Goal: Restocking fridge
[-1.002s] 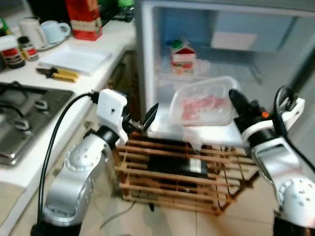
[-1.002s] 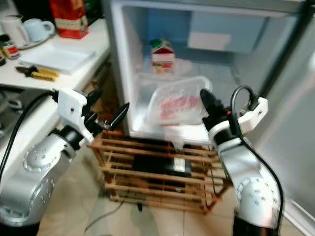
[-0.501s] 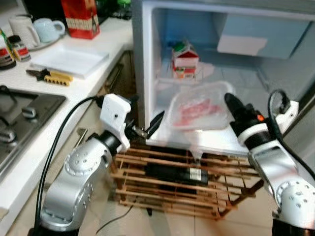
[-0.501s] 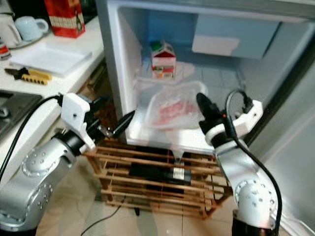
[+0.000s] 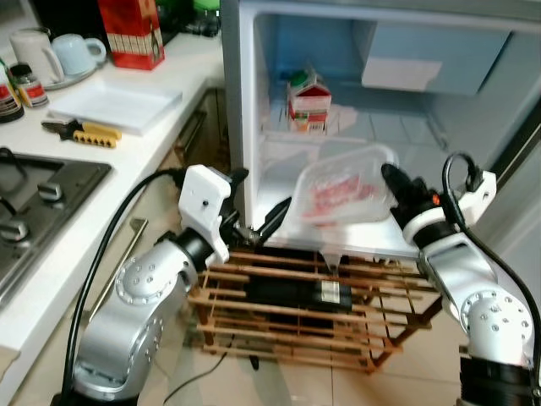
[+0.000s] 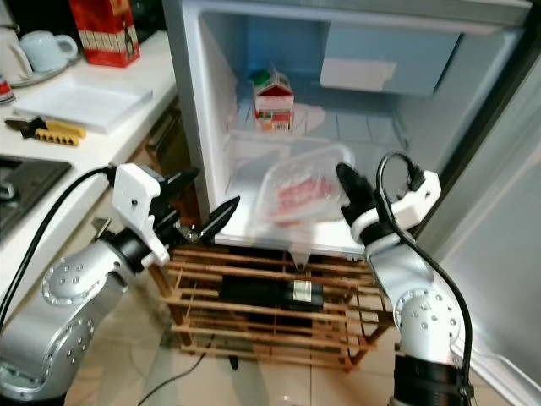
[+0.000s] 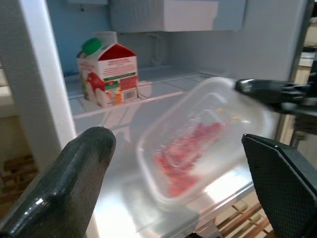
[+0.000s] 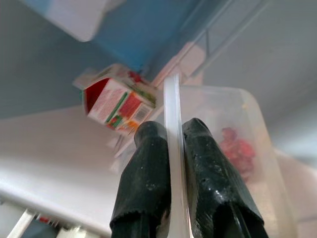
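Note:
The fridge (image 5: 239, 101) stands open before me. A clear plastic container (image 5: 342, 190) with red food in it hangs tilted just above the white lower shelf (image 5: 363, 244). My right gripper (image 5: 390, 176) is shut on the container's right rim; in the right wrist view the rim (image 8: 172, 114) is pinched between both fingers. A red and white milk carton (image 5: 309, 101) with a green cap stands further back on a glass shelf. My left gripper (image 5: 258, 199) is open at the fridge's lower left front edge, left of the container, holding nothing.
A wooden rack (image 5: 313, 326) with a dark bottle (image 5: 296, 292) stands on the floor under the fridge opening. On the left runs a white counter (image 5: 93, 161) with a stove (image 5: 34, 190), a white tray (image 5: 114, 103), a yellow-handled tool (image 5: 80, 131) and a red box (image 5: 131, 32).
The whole view has shifted, so the camera moved. My right gripper has carried the container slightly deeper over the lower shelf. My left gripper sits nearer the fridge's front edge.

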Robot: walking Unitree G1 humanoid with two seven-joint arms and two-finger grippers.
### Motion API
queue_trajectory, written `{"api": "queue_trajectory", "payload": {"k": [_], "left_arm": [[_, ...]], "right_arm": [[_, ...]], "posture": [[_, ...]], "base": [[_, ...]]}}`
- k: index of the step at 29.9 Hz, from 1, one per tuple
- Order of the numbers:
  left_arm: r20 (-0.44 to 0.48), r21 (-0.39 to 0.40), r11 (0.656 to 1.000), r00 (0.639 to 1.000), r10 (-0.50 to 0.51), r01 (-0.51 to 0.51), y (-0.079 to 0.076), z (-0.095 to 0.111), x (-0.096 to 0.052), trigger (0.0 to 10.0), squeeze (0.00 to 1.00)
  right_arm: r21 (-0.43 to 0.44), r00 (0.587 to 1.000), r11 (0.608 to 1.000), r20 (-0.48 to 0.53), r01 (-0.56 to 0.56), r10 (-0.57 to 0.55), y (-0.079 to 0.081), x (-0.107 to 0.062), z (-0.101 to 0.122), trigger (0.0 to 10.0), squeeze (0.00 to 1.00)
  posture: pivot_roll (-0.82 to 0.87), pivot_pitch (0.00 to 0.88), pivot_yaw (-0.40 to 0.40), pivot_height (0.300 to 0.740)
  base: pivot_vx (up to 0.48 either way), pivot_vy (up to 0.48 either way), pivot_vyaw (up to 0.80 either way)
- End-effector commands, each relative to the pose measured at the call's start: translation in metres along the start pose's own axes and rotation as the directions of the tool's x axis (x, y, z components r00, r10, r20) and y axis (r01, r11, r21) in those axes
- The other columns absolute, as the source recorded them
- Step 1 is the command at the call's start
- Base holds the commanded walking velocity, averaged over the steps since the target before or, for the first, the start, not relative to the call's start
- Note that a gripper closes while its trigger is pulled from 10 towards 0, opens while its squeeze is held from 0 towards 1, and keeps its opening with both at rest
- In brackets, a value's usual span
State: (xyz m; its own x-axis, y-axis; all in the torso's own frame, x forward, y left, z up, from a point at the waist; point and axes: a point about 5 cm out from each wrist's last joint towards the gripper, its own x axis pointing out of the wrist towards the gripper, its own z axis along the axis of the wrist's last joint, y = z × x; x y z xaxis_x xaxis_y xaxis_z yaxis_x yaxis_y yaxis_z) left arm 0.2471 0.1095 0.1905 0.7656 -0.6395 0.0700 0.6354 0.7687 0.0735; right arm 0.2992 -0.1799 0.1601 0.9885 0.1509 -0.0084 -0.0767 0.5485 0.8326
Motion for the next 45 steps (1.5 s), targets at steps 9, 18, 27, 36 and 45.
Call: {"api": "queue_trajectory", "payload": {"k": [9, 18, 27, 36, 45], "left_arm": [[-0.003, 0.004, 0.999, 0.999, -0.045, 0.045, -0.009, 0.003, -0.003, 10.0, 0.0], [0.005, -0.036, 0.994, 0.995, -0.099, 0.099, -0.015, 0.009, -0.005, 10.0, 0.0], [-0.029, -0.064, 0.979, 0.98, -0.198, 0.196, -0.025, 0.009, -0.008, 10.0, 0.0], [-0.052, -0.1, 0.969, 0.971, -0.233, 0.227, -0.03, 0.009, -0.009, 10.0, 0.0], [-0.059, -0.109, 0.97, 0.972, -0.226, 0.219, -0.032, 0.009, -0.011, 10.0, 0.0]], "right_arm": [[0.043, 0.999, 0.998, -0.026, 0.036, -0.035, -0.02, 0.031, -0.011, 10.0, 0.0], [0.122, 0.994, 0.987, -0.008, 0.108, -0.108, -0.045, 0.046, -0.016, 10.0, 0.0], [0.118, 0.983, 0.976, -0.038, 0.183, -0.18, -0.055, 0.064, -0.027, 10.0, 0.0], [0.059, 0.974, 0.975, -0.079, 0.216, -0.212, -0.039, 0.082, -0.043, 10.0, 0.0], [0.035, 0.975, 0.981, -0.122, 0.191, -0.185, -0.031, 0.087, -0.053, 10.0, 1.0]], "posture": [[0.05, 0.046, -0.056, 0.74], [0.08, 0.081, -0.049, 0.74], [0.09, 0.113, -0.028, 0.74], [0.1, 0.134, -0.029, 0.74], [0.1, 0.135, -0.046, 0.74]], "base": [[0.0, 0.0, 0.0], [0.0, 0.0, 0.0], [0.0, 0.0, 0.0], [0.0, 0.0, 0.0], [0.0, 0.0, 0.0]]}}
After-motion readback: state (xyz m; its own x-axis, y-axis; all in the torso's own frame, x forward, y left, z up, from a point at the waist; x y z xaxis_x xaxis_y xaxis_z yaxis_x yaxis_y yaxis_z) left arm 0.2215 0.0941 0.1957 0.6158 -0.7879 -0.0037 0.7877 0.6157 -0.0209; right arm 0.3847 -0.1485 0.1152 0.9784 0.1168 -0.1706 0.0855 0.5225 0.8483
